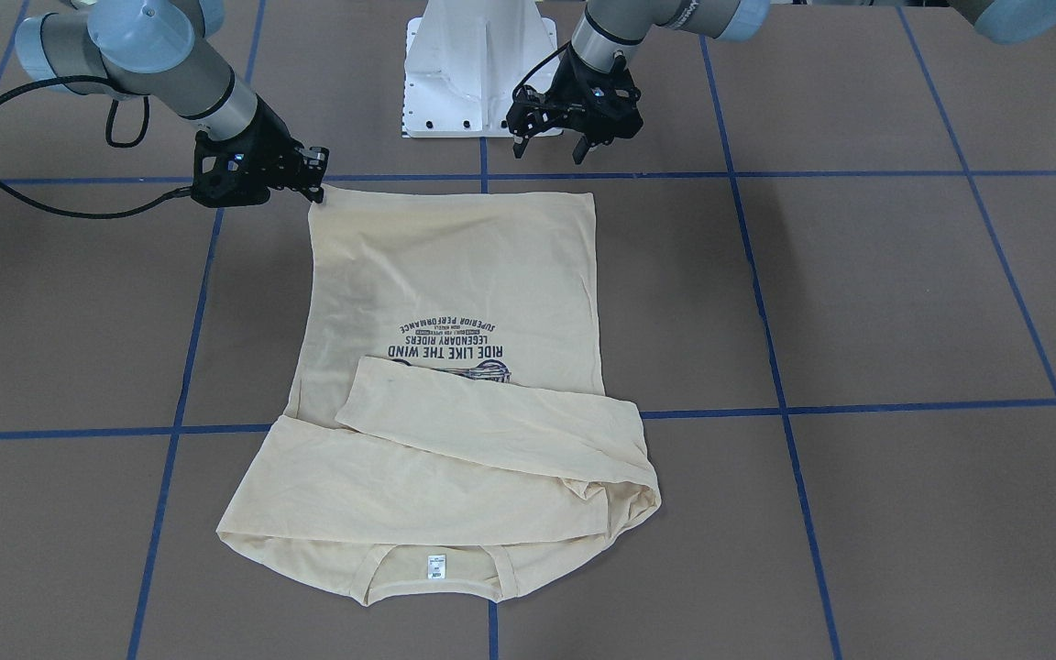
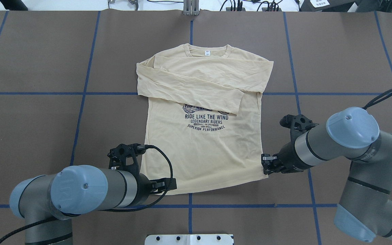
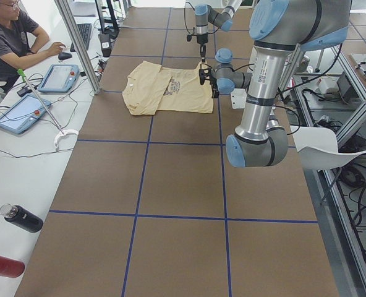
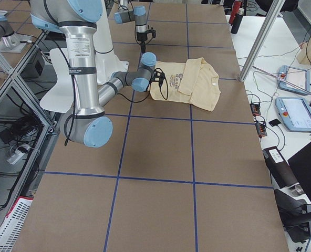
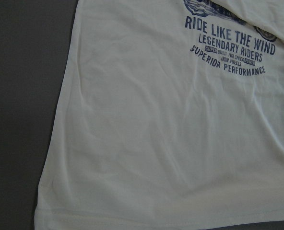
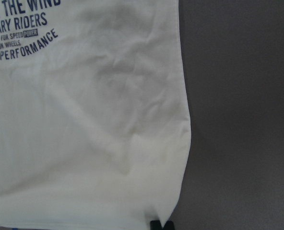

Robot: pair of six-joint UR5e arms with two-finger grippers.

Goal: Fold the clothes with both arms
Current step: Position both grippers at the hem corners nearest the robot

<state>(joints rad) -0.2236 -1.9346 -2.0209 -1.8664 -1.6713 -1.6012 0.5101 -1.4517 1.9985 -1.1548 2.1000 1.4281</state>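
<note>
The cream-yellow shirt lies flat, print up, collar and white neck label away from the robot. Both sleeves are folded across the chest. My right gripper is at the hem's corner on its side. Its fingertips stand close together on the cloth edge, shut on the hem. My left gripper hangs open above the other hem corner, fingers pointing down, holding nothing. The left wrist view shows only the shirt and bare table, no fingers.
The white pedestal base stands just behind the hem. Blue tape lines grid the brown table. A person sits at a side desk with tablets and a dark bottle on it.
</note>
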